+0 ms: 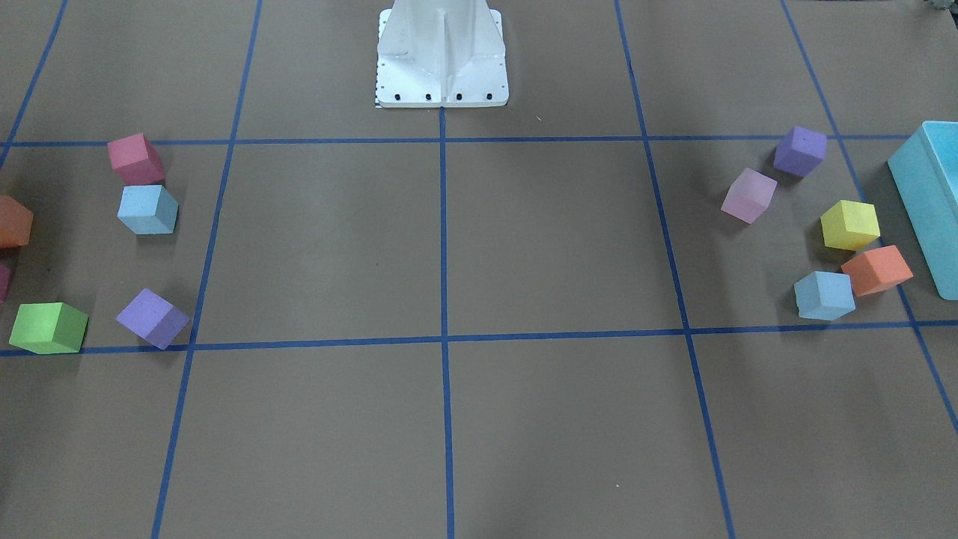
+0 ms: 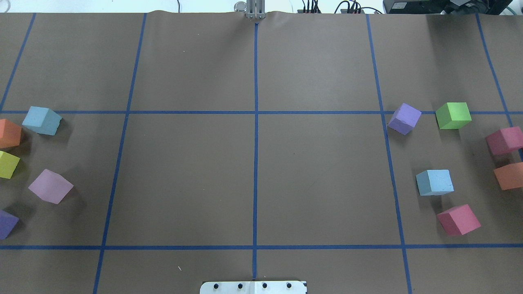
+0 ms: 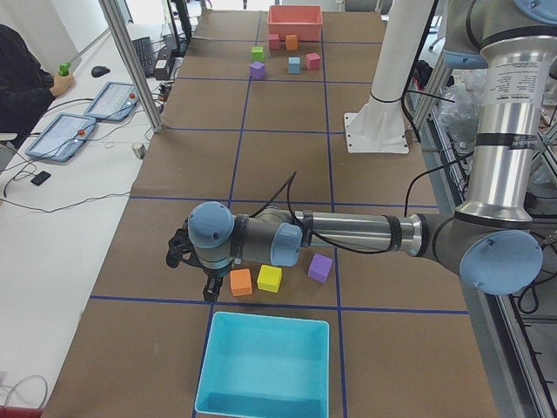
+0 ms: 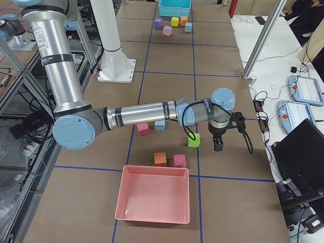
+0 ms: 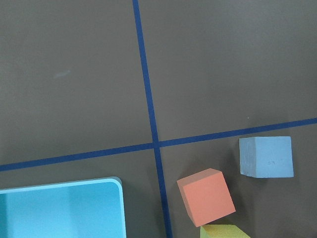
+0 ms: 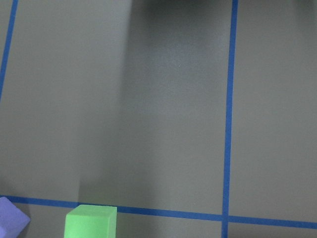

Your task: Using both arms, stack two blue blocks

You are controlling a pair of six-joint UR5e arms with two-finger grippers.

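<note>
One blue block (image 2: 41,120) lies at the table's left, next to an orange cube (image 2: 9,133); it also shows in the left wrist view (image 5: 266,156) and the front view (image 1: 824,295). The other blue block (image 2: 434,182) lies at the right, by a pink-red cube (image 2: 459,219), and shows in the front view (image 1: 147,209) too. My left gripper (image 3: 209,292) shows only in the exterior left view, hanging near the orange cube (image 3: 241,281). My right gripper (image 4: 218,146) shows only in the exterior right view, beside the green cube (image 4: 193,140). I cannot tell whether either is open.
A turquoise bin (image 1: 928,202) stands at the left end and a pink bin (image 4: 152,195) at the right end. Yellow (image 1: 849,224), pale pink (image 1: 748,195) and purple (image 1: 800,150) cubes sit left. Green (image 2: 452,115) and purple (image 2: 404,118) cubes sit right.
</note>
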